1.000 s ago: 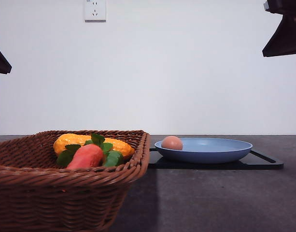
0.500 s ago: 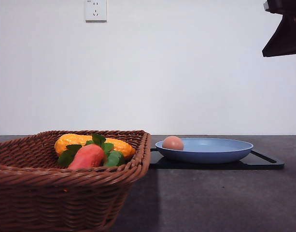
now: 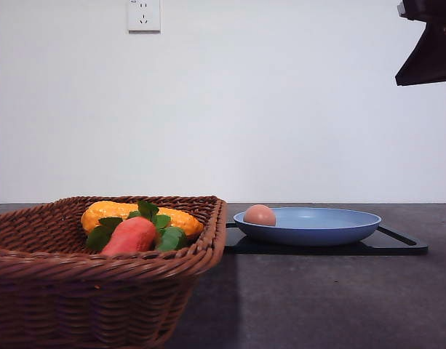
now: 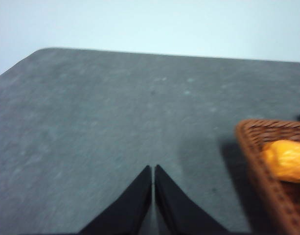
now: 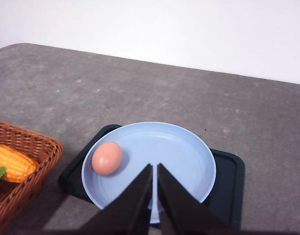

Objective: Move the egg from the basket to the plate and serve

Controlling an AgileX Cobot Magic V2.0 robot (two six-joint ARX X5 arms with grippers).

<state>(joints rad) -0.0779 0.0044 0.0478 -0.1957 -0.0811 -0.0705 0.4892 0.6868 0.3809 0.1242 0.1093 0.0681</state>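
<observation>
Egg (image 3: 260,214) sits in the blue plate (image 3: 332,231), near its left rim as seen from the front, and the plate rests on a flat black tray (image 3: 401,246) on the dark grey table (image 3: 317,298). Left of the tray, nearly touching it, stands the woven wicker basket (image 3: 77,291); inside lie a yellow corn cob (image 3: 110,211) and an orange-red carrot toy (image 3: 132,235) with green leaves (image 3: 168,237). High on the white wall is a socket plate (image 3: 144,14); I can read no writing on it or anywhere else. A dark piece of the right arm (image 3: 428,43) hangs at the upper right, well above the table.

From the left wrist, the left gripper (image 4: 153,169) has its black fingers pressed together with only a hairline between them, holding nothing, above bare table. The basket's corner and the corn show off to one side, well apart from the fingertips.

From the right wrist, the right gripper (image 5: 154,167) is likewise closed tip to tip and empty, held high and short of the plate. The egg lies on the plate's floor well below and beyond those tips, not touching them. The tray edges out around the plate, and the basket with its corn sits just beside the tray.
</observation>
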